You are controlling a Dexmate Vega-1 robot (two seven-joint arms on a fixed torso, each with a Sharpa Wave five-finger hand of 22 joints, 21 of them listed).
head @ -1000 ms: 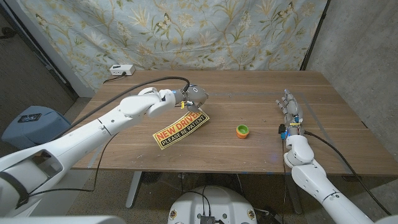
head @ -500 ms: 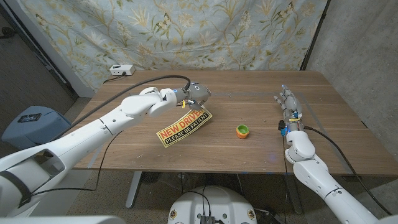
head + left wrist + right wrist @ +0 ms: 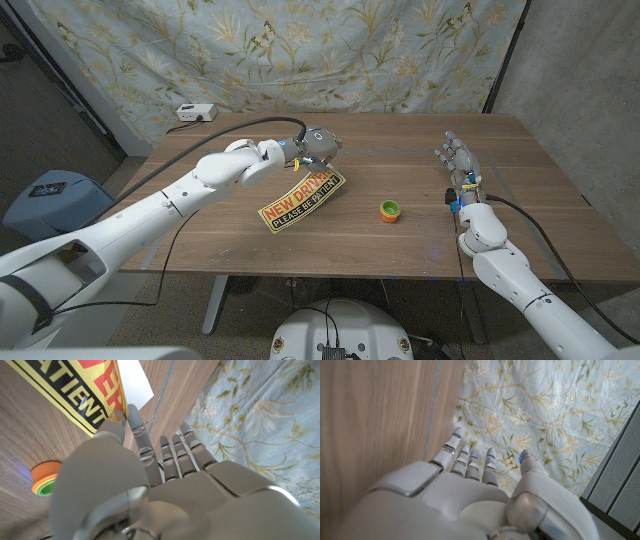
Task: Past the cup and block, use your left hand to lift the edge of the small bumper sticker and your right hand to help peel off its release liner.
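A yellow bumper sticker (image 3: 301, 201) with red and black lettering hangs tilted over the table's middle, its upper end raised. My left hand (image 3: 316, 148) pinches that upper edge. In the left wrist view the fingers (image 3: 131, 420) grip the sticker (image 3: 75, 387) beside a strip of white liner (image 3: 135, 382). My right hand (image 3: 460, 165) is lifted over the table's right side, fingers apart and holding nothing, far from the sticker. The right wrist view has the right hand (image 3: 465, 485) with spread fingers above the wood.
A small orange cup with a green inside (image 3: 390, 210) stands right of the sticker, also seen as the cup (image 3: 44, 478) in the left wrist view. A white power box (image 3: 195, 112) sits at the back left corner. A floral cloth hangs behind the wooden table (image 3: 400, 150).
The left hand has carried the sticker's upper end up and to the right, so the sticker has shifted rightward. The right hand has risen and moved away from the front edge.
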